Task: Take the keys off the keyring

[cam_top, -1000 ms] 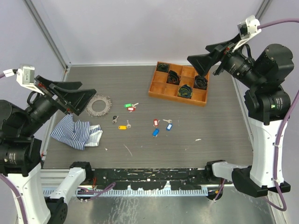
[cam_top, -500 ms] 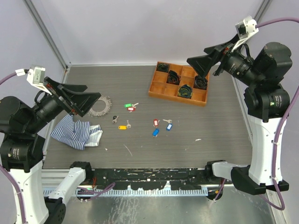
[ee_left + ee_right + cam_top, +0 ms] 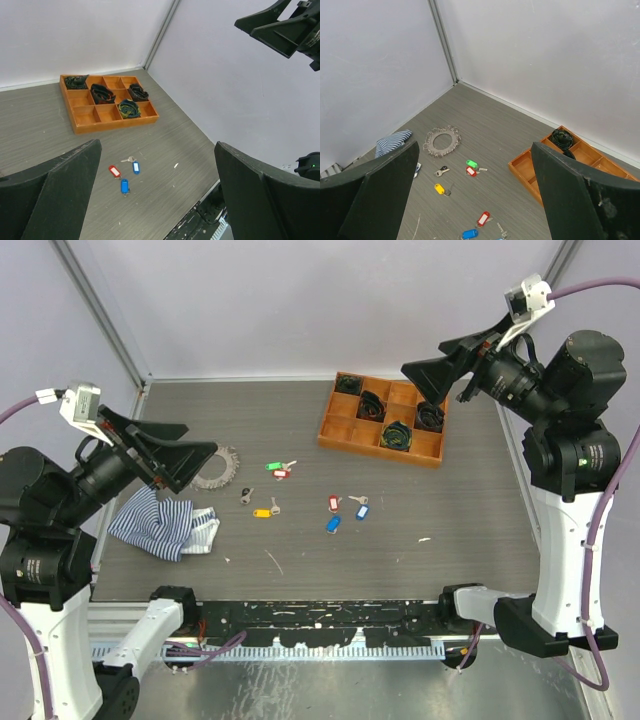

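The keyring (image 3: 222, 473), a toothed grey metal loop, lies flat at the left of the table, partly hidden under my left gripper (image 3: 195, 462); the right wrist view shows all of the keyring (image 3: 441, 141). Several tagged keys lie loose on the table, apart from the ring: green (image 3: 273, 465), red (image 3: 282, 474), yellow (image 3: 262, 512), red (image 3: 334, 503) and two blue (image 3: 333, 524). A black-headed key (image 3: 246, 495) lies near them. My left gripper (image 3: 157, 160) is open, empty and raised. My right gripper (image 3: 425, 358) is open, empty and high over the tray.
An orange wooden tray (image 3: 380, 449) with black coiled bundles in some compartments stands at the back right. A striped blue-white cloth (image 3: 160, 520) lies at the left near edge. A small white scrap (image 3: 424, 539) lies on the table to the right.
My left gripper has moved a little to the right and now covers more of the keyring. The right arm and the keys have hardly moved.
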